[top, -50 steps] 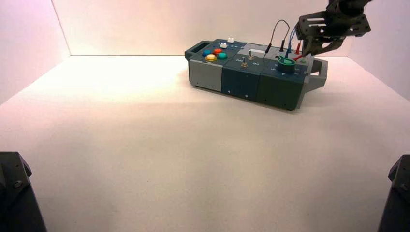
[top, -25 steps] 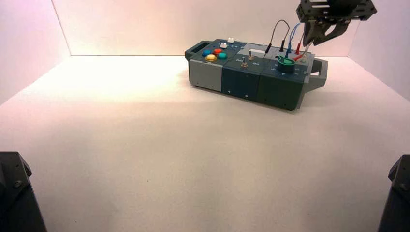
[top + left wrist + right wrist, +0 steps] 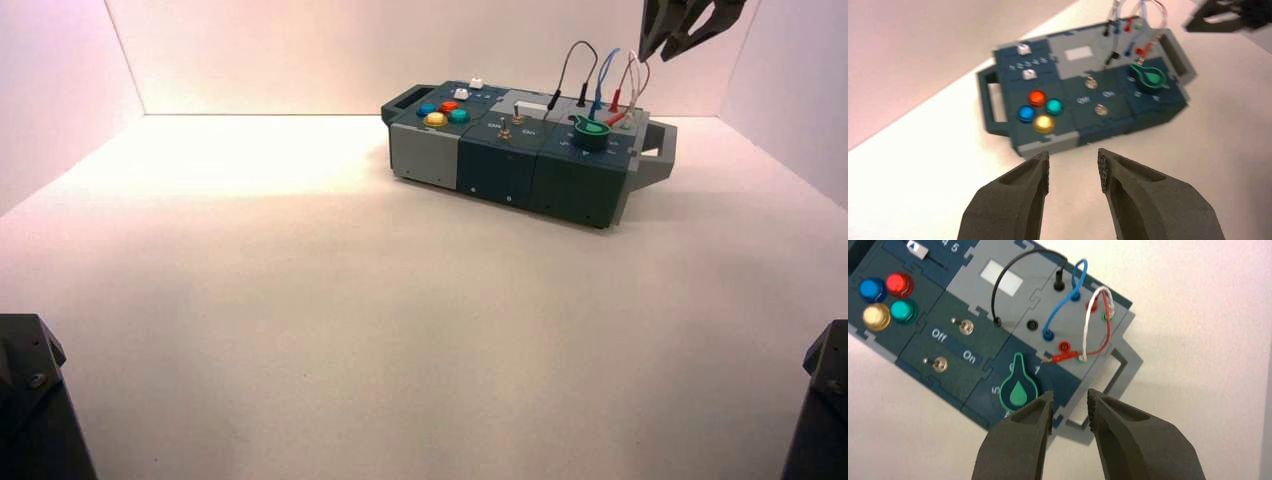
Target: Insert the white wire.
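With my right gripper (image 3: 1070, 396) spread and empty, I judge the white wire (image 3: 1086, 322) fully inserted, both ends seeming seated, nothing left.

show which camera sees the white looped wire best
The right wrist view: the thin white looped wire shows there with both ends at green-ringed sockets. High view: a small pale arch; left wrist view: blurred among others.
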`<state>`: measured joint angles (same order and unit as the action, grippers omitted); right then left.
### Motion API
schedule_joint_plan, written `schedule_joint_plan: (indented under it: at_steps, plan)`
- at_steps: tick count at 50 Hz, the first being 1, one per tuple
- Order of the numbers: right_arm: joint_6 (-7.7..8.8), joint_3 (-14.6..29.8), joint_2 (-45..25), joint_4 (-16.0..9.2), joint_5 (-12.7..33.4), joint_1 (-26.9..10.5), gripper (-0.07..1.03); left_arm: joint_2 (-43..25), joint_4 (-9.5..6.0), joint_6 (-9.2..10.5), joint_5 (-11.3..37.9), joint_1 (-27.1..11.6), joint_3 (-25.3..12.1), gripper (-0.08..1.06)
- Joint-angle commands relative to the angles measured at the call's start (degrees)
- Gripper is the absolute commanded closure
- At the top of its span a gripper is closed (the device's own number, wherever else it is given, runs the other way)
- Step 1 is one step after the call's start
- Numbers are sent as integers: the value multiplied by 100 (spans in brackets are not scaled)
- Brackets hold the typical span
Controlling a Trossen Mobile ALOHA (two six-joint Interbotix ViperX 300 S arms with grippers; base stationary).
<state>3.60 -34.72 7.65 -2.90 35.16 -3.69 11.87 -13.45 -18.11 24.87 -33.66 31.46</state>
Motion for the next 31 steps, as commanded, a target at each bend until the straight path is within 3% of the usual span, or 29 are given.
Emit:
schedule_joint_plan:
  at_steps: [1, 11, 31]
  plan:
    - [18, 123, 246, -26, 123, -44, 58, 132, 26, -79, -202, 9, 9, 45]
    - [88, 79, 404, 0, 510, -35, 58, 62, 26, -105, -475, 9, 176, 45]
    - [114, 9, 571, -26, 501, -141, 58, -220, 26, -105, -510, 9, 193, 45]
